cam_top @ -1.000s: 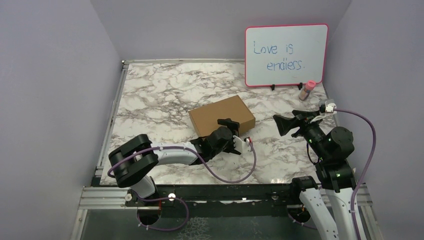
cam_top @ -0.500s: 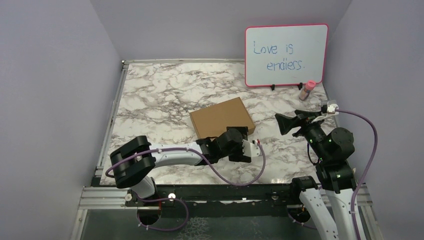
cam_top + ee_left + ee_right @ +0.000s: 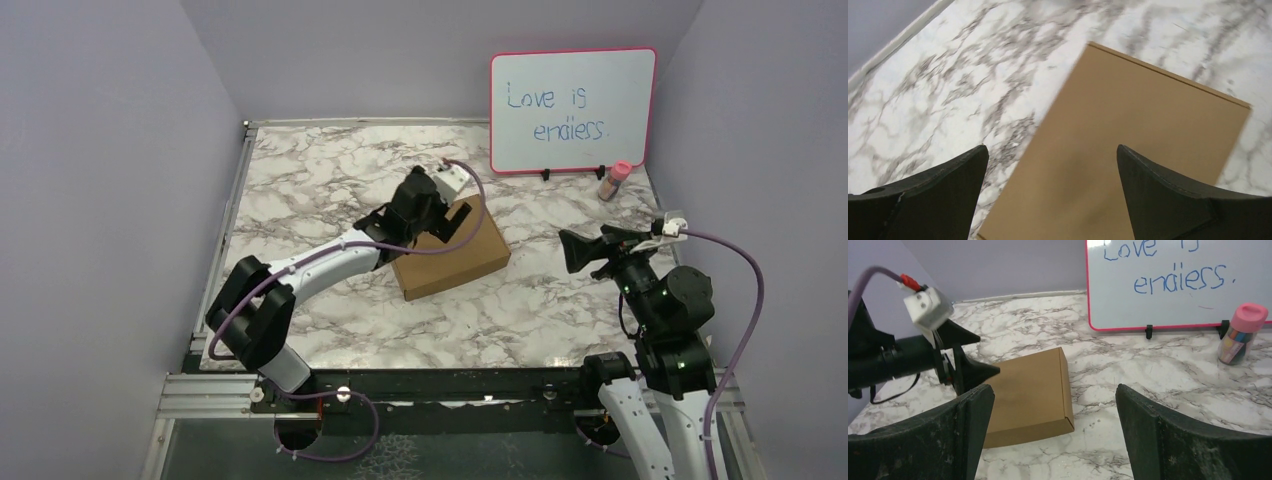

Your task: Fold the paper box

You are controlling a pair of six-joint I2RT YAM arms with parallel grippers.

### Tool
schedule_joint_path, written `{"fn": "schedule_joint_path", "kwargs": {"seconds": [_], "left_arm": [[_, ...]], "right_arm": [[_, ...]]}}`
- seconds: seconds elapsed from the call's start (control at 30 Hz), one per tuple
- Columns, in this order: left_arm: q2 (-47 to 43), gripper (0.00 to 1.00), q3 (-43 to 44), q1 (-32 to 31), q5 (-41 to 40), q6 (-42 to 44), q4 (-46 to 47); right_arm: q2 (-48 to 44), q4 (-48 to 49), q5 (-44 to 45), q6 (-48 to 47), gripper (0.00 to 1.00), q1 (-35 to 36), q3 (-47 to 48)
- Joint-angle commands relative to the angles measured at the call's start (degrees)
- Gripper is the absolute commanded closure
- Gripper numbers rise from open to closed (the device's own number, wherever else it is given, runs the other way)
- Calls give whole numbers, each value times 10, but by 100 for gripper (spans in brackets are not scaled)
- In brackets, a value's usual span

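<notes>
Since 1 second ago, the left gripper (image 3: 452,212) has swung over the paper box (image 3: 458,258) to its side nearer the whiteboard (image 3: 572,110), jaws wide and empty, rising away from it. Already closed, the box lies before the whiteboard's left end; the right gripper (image 3: 568,250) waits open before its right end.

Paper box (image 3: 455,265) on table (image 3: 300,180) beneath left gripper (image 3: 1051,148), right gripper (image 3: 1054,387) to its right, whiteboard (image 3: 572,110) behind.

The pink-framed whiteboard (image 3: 572,110) carries blue handwriting — "Love is endless." — nothing else is legible.
</notes>
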Motion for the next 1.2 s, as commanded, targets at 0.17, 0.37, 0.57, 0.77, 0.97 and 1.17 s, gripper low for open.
{"fn": "schedule_joint_path", "kwargs": {"seconds": [0.17,0.37,0.57,0.77,0.97,1.17], "left_arm": [[-100,1,-8,244,79,-314,25],[-182,1,-55,351,109,-387,42],[-306,1,-126,407,100,-366,8],[-451,1,-167,392,49,-304,-80],[-620,1,-220,385,18,-239,-107],[-692,1,-259,385,10,-229,-86]], "right_arm": [[-64,-12,71,-10,0,-4,-14],[-71,-19,82,-7,0,-3,-19],[-80,-23,118,3,0,-3,-26],[-55,-28,134,4,0,18,-8],[-29,-15,153,-9,0,32,5],[-10,-2,151,-10,0,33,-6]]}}
